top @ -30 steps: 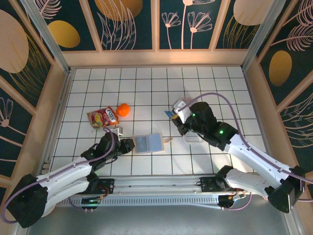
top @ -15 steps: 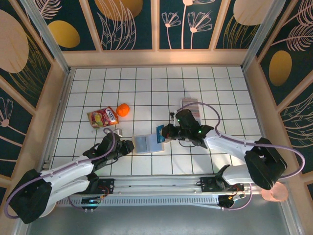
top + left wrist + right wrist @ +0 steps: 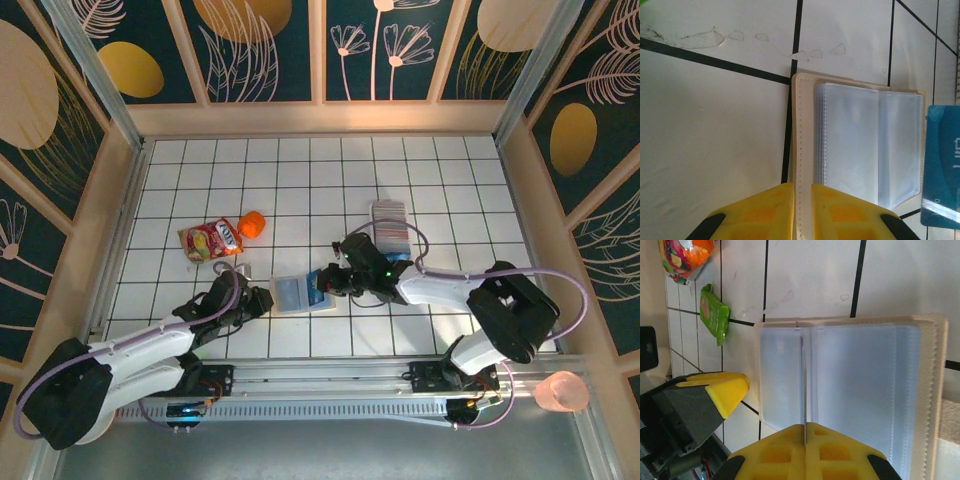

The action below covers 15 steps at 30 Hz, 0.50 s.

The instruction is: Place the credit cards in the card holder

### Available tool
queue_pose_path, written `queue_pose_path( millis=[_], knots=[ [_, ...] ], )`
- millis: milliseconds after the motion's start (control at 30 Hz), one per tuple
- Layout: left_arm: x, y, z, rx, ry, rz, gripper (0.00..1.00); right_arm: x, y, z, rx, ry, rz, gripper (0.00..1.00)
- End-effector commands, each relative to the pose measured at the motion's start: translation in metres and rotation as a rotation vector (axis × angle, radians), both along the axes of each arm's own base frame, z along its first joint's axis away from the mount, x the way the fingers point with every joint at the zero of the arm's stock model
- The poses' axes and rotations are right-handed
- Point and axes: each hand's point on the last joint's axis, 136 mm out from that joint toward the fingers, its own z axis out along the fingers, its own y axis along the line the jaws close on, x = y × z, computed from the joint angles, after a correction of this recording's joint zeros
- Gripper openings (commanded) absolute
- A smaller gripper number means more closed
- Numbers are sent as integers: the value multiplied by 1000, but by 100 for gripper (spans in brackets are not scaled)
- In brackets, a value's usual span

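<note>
The beige card holder (image 3: pixel 300 294) lies open on the white tiles, its clear grey-blue sleeves (image 3: pixel 850 145) facing up. My left gripper (image 3: pixel 802 200) is part open around the holder's stitched beige left edge. My right gripper (image 3: pixel 805 432) is shut on a blue credit card (image 3: pixel 942 175). In the right wrist view that card is edge-on (image 3: pixel 803 385), standing over the fold between the sleeves of the holder (image 3: pixel 865 380). From above, the right gripper (image 3: pixel 325 281) hovers at the holder's right side. The remaining credit cards (image 3: pixel 390 224) lie overlapping further back on the right.
A colourful snack pouch (image 3: pixel 211 240) and an orange object (image 3: pixel 252 224) lie back left of the holder. A small green packet (image 3: pixel 714 312) sits close to the left gripper's yellow finger (image 3: pixel 722 390). Wooden walls ring the tiled floor. A pink cup (image 3: pixel 560 392) stands outside at the front right.
My right arm has swung left from the row of cards, carrying the blue card to over the open holder. My left gripper has narrowed onto the holder's edge.
</note>
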Motion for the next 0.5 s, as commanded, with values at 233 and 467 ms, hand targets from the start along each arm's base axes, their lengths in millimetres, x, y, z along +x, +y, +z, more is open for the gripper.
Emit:
queue_pose_path(
  millis=[233,467],
  knots=[
    [0,-5,1,-11,-6,-22,13,10,21,-1,24,-31,-8,0],
    [-1,-4,-3,-6,3,-21,13,11,27,-5,31,-24,3,0]
  ],
)
